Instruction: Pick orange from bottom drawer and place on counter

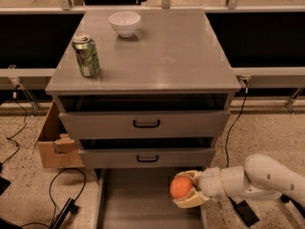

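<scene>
The orange is round and smooth and sits between the fingers of my gripper, which is shut on it. The white arm comes in from the lower right. The gripper holds the orange above the right side of the bottom drawer, which is pulled out as a long grey tray. It is level with the lower handled drawer's bottom edge. The counter is the flat grey cabinet top, well above the gripper.
A green soda can stands at the counter's left and a white bowl at its back. Two upper drawers with black handles are slightly open. A cardboard box and cables lie on the floor at left.
</scene>
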`<state>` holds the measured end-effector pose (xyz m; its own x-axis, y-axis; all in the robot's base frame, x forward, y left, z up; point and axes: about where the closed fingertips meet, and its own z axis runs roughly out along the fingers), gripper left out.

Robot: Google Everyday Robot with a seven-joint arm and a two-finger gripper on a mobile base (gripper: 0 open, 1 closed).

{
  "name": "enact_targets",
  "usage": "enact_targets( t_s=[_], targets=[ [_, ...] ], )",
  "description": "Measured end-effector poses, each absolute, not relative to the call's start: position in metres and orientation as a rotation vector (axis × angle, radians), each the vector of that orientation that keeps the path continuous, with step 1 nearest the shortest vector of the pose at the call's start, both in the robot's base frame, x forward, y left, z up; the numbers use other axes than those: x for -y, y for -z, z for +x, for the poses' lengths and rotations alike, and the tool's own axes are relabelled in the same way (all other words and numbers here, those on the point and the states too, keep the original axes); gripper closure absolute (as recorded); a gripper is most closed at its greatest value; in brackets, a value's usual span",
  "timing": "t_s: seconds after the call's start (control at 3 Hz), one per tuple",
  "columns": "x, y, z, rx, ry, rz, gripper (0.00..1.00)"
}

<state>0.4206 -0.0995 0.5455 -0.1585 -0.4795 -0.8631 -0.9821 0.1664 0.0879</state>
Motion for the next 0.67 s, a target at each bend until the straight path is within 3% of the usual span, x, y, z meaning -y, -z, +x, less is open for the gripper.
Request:
enact_targets(
  t_s=[0.67],
  targets=[
    [0.098,-0.696,0.424,-1.825,-0.851,-1.386,1.00]
  ],
)
